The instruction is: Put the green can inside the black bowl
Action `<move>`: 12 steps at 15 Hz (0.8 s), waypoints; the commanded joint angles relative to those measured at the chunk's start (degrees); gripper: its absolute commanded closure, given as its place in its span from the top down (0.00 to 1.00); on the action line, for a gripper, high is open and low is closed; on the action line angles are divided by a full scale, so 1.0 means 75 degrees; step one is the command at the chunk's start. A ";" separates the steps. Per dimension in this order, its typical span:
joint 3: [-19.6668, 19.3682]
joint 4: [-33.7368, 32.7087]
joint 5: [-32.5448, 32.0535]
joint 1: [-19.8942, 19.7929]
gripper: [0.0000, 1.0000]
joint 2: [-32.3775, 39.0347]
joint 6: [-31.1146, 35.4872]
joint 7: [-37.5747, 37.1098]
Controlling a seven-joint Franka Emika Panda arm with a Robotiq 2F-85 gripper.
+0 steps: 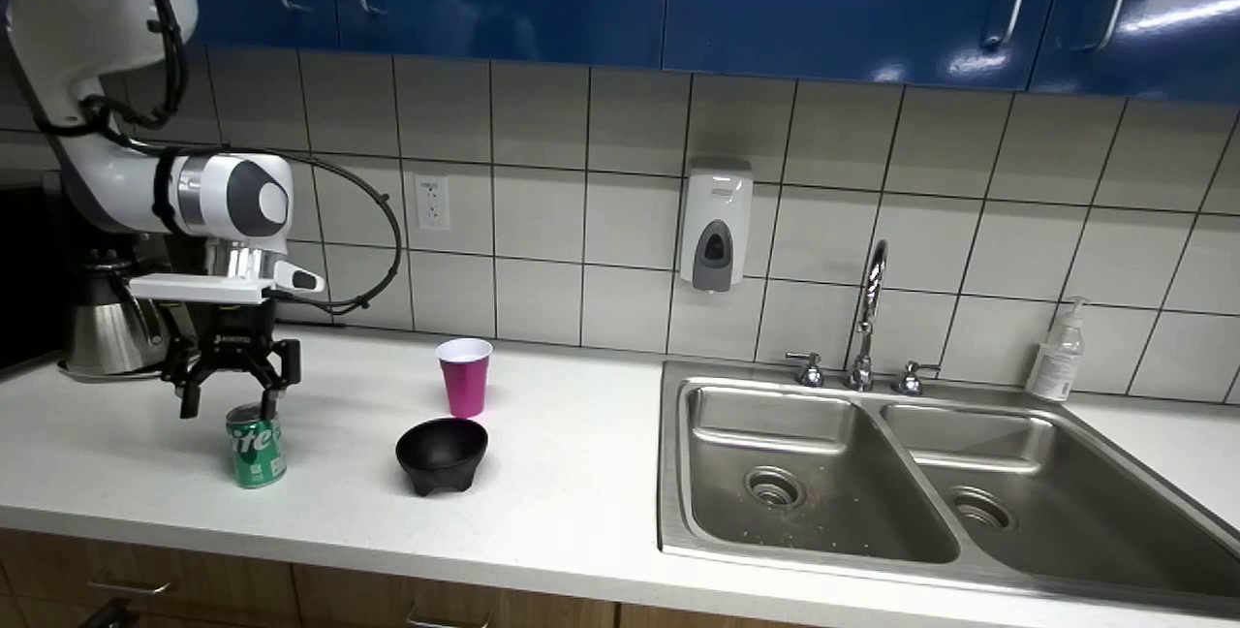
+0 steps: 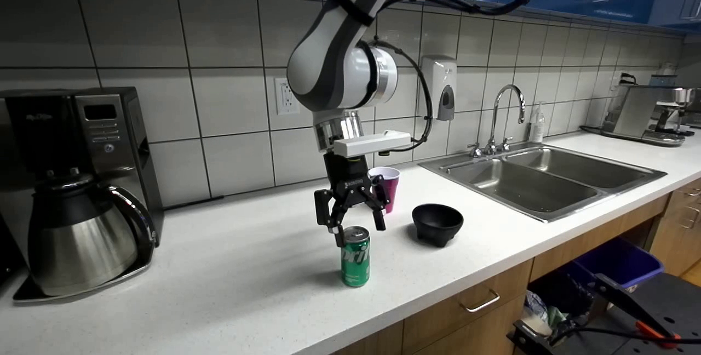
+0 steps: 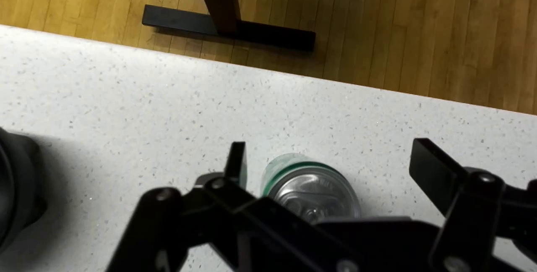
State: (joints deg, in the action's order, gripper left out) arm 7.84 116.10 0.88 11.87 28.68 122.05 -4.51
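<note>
Green can (image 2: 356,267) upright on counter (image 2: 246,284), not gripped yet. Gripper (image 2: 360,233) at its top, fingers apart. Black bowl (image 2: 437,219) beyond, can not inside. Looks like only approach done; grasp, lift, carry, lower-in remain.

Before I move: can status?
End effector open at green can, gripping nothing. Can upright on counter, outside black bowl. Pink cup near bowl, probably off the direct path.
</note>
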 commanded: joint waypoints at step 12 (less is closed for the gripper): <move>-0.0196 -0.1089 -0.0127 0.0076 1.00 0.1054 -0.0659 -0.0186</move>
State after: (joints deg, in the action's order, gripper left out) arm 7.03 110.49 0.88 11.94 35.13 119.75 -4.51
